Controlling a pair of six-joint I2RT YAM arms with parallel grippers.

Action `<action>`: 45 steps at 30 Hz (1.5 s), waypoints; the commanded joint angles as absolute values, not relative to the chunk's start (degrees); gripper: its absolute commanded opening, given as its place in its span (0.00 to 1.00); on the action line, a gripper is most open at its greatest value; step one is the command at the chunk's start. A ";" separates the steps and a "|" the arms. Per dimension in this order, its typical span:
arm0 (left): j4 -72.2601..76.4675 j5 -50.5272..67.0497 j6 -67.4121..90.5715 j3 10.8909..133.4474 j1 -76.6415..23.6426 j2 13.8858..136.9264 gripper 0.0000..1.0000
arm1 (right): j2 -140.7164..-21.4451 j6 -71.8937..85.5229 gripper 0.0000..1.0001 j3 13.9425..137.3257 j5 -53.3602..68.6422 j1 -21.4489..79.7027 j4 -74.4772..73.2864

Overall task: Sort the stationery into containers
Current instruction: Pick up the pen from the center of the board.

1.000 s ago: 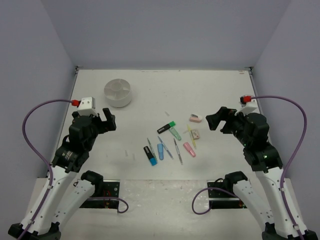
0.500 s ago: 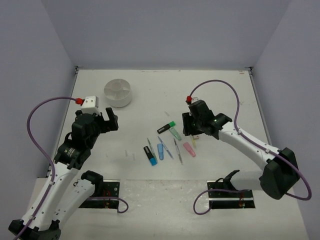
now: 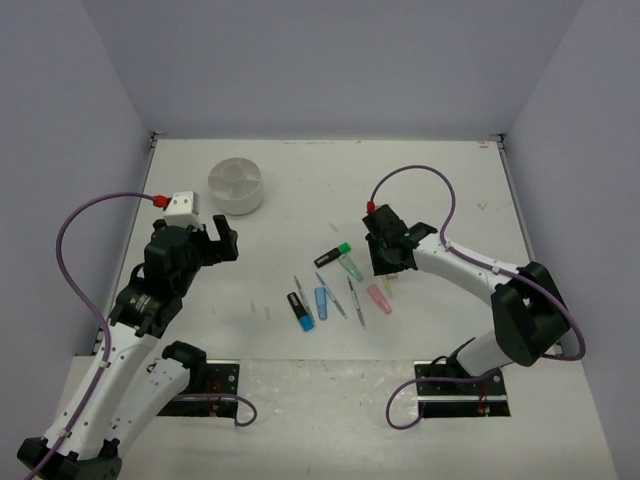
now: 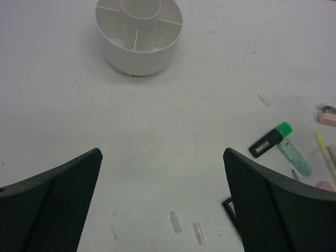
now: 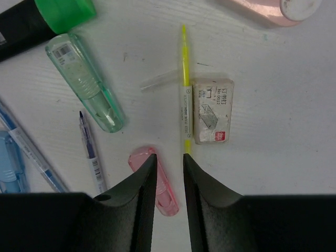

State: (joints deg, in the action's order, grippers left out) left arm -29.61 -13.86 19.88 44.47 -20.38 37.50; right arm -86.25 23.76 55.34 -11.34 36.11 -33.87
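Right wrist view: right gripper (image 5: 170, 160) sits at lower centre, jaws drawn to a narrow gap with pink highlighter showing between them and nothing gripped. Yellow stick (image 5: 185, 100) runs vertically through frame centre. Its lower end meets the finger nearer the frame's right, though contact cannot be confirmed. Tan eraser (image 5: 211, 110) lies against the stick's right side. Pink highlighter (image 5: 168, 197) is partly under the other finger. Left wrist view: left gripper (image 4: 161, 155) is wide open and empty. White divided tub (image 4: 139, 55) stands at top, left of centre.

The yellow stick (image 5: 185, 107) — lower end (behind fingers (image 5: 139, 202)) — hidden.
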 commanded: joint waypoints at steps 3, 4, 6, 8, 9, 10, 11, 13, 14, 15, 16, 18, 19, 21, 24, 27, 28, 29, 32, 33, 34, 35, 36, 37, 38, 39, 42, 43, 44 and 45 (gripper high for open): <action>-27.42 -13.18 18.19 44.62 -20.13 37.27 1.00 | -89.65 23.31 0.27 58.61 -13.38 34.76 -33.75; -27.42 -13.18 18.19 44.56 -20.10 37.24 1.00 | -90.01 23.09 0.27 58.84 -13.11 34.61 -33.77; -27.42 -13.18 18.19 44.62 -20.04 37.18 1.00 | -90.70 22.97 0.27 59.10 -12.73 34.42 -33.78; -27.33 -13.18 18.19 44.61 -20.04 37.09 1.00 | -91.47 22.87 0.26 59.45 -12.38 34.33 -33.75; -27.36 -13.18 18.19 44.56 -20.04 37.09 1.00 | -91.62 22.74 0.26 59.52 -12.20 34.28 -33.75; -27.42 -13.18 18.19 44.56 -20.02 37.07 1.00 | -91.82 22.65 0.25 59.59 -12.09 34.30 -33.75; -27.42 -13.21 18.19 44.58 -19.97 37.00 1.00 | -92.15 22.59 0.25 59.61 -11.98 34.32 -33.75; -27.33 -13.27 18.12 44.65 -20.04 36.98 1.00 | -92.90 22.57 0.24 59.76 -11.94 34.05 -33.82; -27.33 -13.27 18.19 44.65 -20.04 36.91 1.00 | -93.25 22.50 0.24 59.77 -11.86 33.84 -33.75; -27.33 -13.27 18.19 44.65 -20.04 36.91 1.00 | -93.34 22.50 0.24 59.76 -11.78 33.66 -33.75; -27.33 -13.27 18.19 44.65 -20.04 36.91 1.00 | -93.52 22.50 0.24 59.68 -11.69 33.66 -33.75; -27.33 -13.27 18.19 44.56 -20.04 36.83 1.00 | -93.87 22.68 0.24 59.68 -11.86 33.31 -33.84; -27.33 -13.27 18.19 44.56 -20.04 36.77 1.00 | -94.13 22.73 0.24 59.57 -11.65 33.05 -34.00; -27.39 -13.27 18.16 44.65 -20.04 36.74 1.00 | -94.63 22.65 0.24 59.41 -11.48 32.67 -34.10; -27.35 -13.36 18.19 44.58 -20.04 36.74 1.00 | -95.51 22.37 0.24 59.29 -11.17 32.59 -34.28; -27.42 -13.45 18.19 44.65 -20.04 36.72 1.00 | -95.89 22.31 0.23 59.24 -10.74 32.51 -34.28; -27.42 -13.45 18.19 44.61 -20.04 36.78 1.00 | -95.97 22.28 0.23 59.28 -10.64 32.52 -34.24; -27.42 -13.45 18.19 44.56 -20.04 36.82 1.00 | -96.06 22.24 0.22 59.32 -10.55 32.52 -34.19; -27.42 -13.54 18.19 44.65 -20.08 36.83 1.00 | -96.15 22.15 0.22 59.33 -10.59 32.52 -34.19; -27.47 -13.54 18.19 44.65 -20.04 36.78 1.00 | -96.29 22.10 0.22 59.42 -10.73 32.52 -34.28; -27.47 -13.54 18.19 44.61 -20.04 36.81 1.00 | -96.34 22.06 0.22 59.57 -11.00 32.52 -34.29; -27.44 -13.54 18.19 44.56 -20.04 36.91 1.00 | -96.16 22.02 0.22 59.64 -11.16 32.56 -34.15; -27.49 -13.52 18.19 44.58 -20.04 36.91 1.00 | -95.82 21.89 0.22 59.49 -11.15 32.71 -33.94; -27.44 -13.45 18.19 44.65 -20.04 36.93 1.00 | -95.29 21.90 0.22 59.41 -11.06 32.81 -33.55; -27.50 -13.44 18.19 44.64 -20.04 37.00 1.00 | -94.25 21.98 0.22 59.40 -11.03 32.99 -33.38; -27.42 -13.36 18.19 44.56 -20.04 37.00 1.00 | -93.78 22.06 0.22 59.33 -11.33 33.22 -33.22; -27.42 -13.22 18.19 44.65 -20.04 37.18 1.00 | -91.58 22.06 0.22 59.29 -11.47 33.73 -32.76; -27.44 -13.18 18.19 44.65 -20.04 37.20 1.00 | -91.16 22.06 0.22 59.33 -11.49 33.96 -32.59; -27.50 -13.21 18.19 44.65 -20.04 37.24 1.00 | -90.88 22.05 0.22 59.34 -11.37 34.14 -32.51; -27.44 -13.33 18.19 44.65 -20.04 37.12 1.00 | -90.88 21.99 0.23 59.40 -11.13 34.32 -32.45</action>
State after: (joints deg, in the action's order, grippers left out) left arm -29.58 -13.69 19.88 44.47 -20.38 37.21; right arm -94.23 22.79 57.93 -11.00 33.35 -33.81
